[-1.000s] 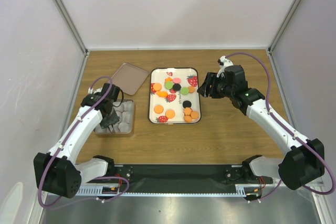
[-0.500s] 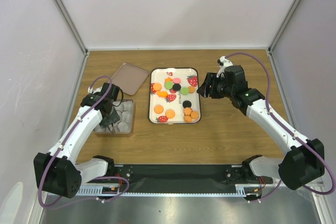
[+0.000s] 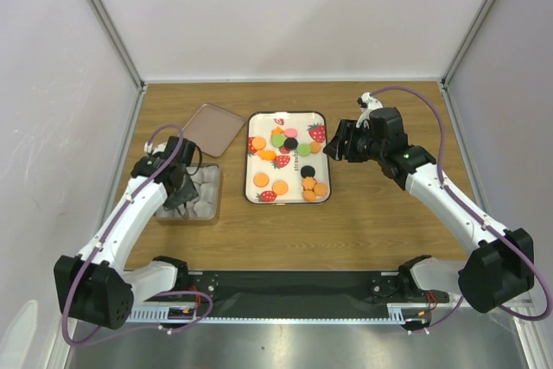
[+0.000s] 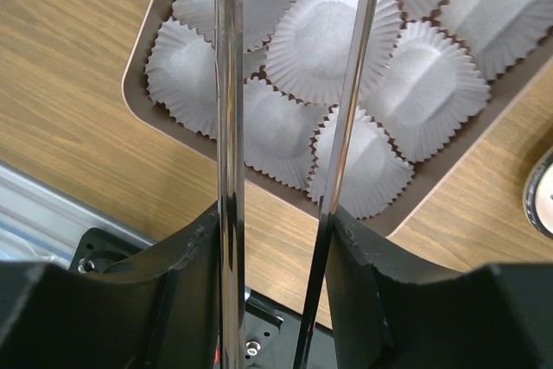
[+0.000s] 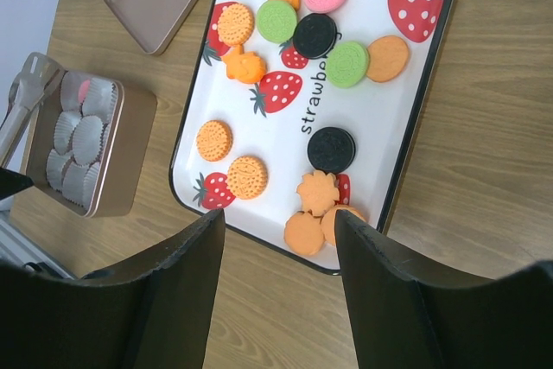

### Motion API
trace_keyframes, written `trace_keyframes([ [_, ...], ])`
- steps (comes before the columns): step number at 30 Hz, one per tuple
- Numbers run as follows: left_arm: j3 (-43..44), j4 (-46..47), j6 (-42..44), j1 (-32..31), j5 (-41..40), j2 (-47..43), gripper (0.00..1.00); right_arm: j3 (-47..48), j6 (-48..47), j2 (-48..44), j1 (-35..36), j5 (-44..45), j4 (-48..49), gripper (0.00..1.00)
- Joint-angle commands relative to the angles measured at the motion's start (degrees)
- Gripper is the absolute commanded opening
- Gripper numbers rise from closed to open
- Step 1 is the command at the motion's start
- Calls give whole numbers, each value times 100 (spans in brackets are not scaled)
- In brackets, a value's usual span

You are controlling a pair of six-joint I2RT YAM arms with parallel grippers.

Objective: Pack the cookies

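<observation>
Wood-grain tabletop (image 3: pixel 371 222), pale walls (image 3: pixel 294 15) around it, and we start at the near left. The left gripper (image 4: pixel 276 248) is clamped on a pair of metal tongs (image 4: pixel 227 127), whose two blades stand apart with nothing visible between them; their tips run out of the wrist view. They hang over the tin (image 3: pixel 213 181) by the left edge, which is packed with white paper cups (image 4: pixel 333 36). One far cup shows a fleck of pink, too small to call.

Moving to mid-table, the strawberry-print tray (image 5: pixel 276 149) holds the cookies (image 5: pixel 332 149): a loose scatter at its near end, a tight cluster of orange, green, pink and black at its far end. Above the tray's right rim hovers the right gripper (image 5: pixel 278 239), fingers spread, holding nothing. Further back, towards the far left corner, the lid (image 3: pixel 210 127) lies on its own.

Watch the risks: those paper cups look feather-light, so a tong blade dragging through could flip one out. In the far cluster the cookies touch, so pinching one may shove its neighbour. And both arms reaching for the tray together could clash.
</observation>
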Motion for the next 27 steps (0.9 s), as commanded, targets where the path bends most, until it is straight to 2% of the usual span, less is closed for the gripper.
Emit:
trace_keyframes([
  [1,69,212,291,34,141,-327,49,-23,-33,-98,-26,-120,211,60],
  [6,560,90,424,-325,185,-503,49,-14,-42,-97,-26,-85,202,60],
  [11,1325,-288,152,-1810,-360,-29,50,-6,-59,-97,-35,47,167,60],
  [15,1458,-218,178,-2898,-255,349,51,3,-86,-71,-35,126,141,60],
  [18,1379,-122,160,-3392,-167,542,53,30,-95,-54,-35,152,123,60],
  [27,922,247,310,-3816,264,877,56,21,-103,-36,-35,187,88,60],
])
